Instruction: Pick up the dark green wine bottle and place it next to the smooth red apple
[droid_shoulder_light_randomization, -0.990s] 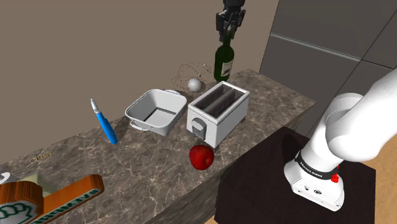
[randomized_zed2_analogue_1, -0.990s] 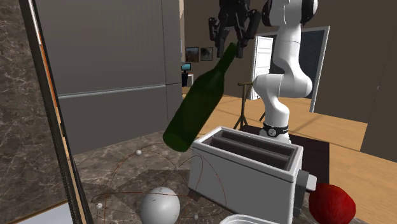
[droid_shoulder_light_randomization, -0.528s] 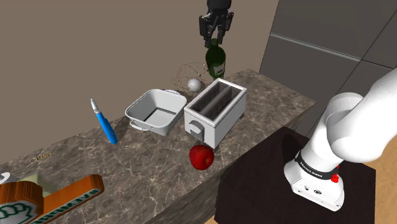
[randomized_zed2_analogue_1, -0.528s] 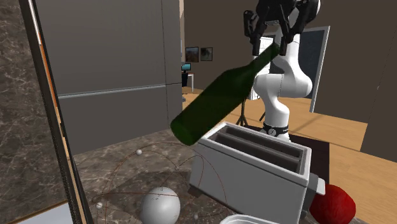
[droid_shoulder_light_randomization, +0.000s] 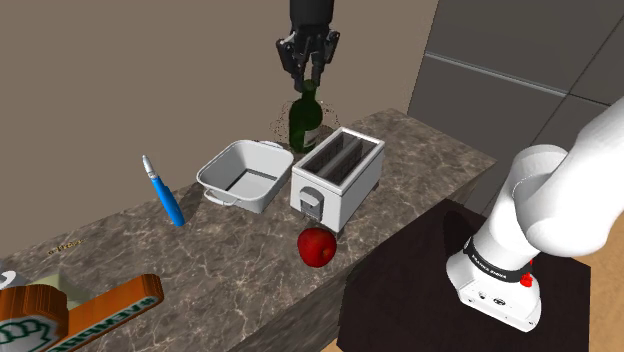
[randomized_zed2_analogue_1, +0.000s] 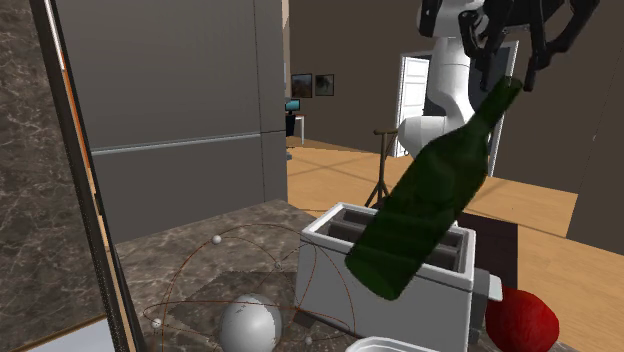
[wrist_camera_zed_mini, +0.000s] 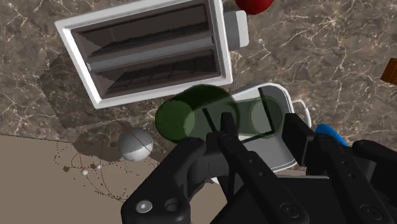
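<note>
Shoulder view: the tool (droid_shoulder_light_randomization: 307, 72) pinches the dark green wine bottle (droid_shoulder_light_randomization: 304, 122) by its neck, above the worktop (droid_shoulder_light_randomization: 250, 270) behind the white toaster (droid_shoulder_light_randomization: 338, 175), well apart from the red apple (droid_shoulder_light_randomization: 317, 246). Second exterior view: the bottle (randomized_zed2_analogue_1: 430, 205) hangs tilted in the air in front of the toaster (randomized_zed2_analogue_1: 335, 265). Wrist view: black fingers (wrist_camera_zed_mini: 226, 127) clasp the neck, the bottle's base hanging between the toaster and a white tray (wrist_camera_zed_mini: 278, 94).

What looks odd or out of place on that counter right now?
The dark green bottle hangs in mid-air, clasped at its neck by the black gripper. It leans well off upright, close to the white toaster. Nothing looks spilled or broken.
</note>
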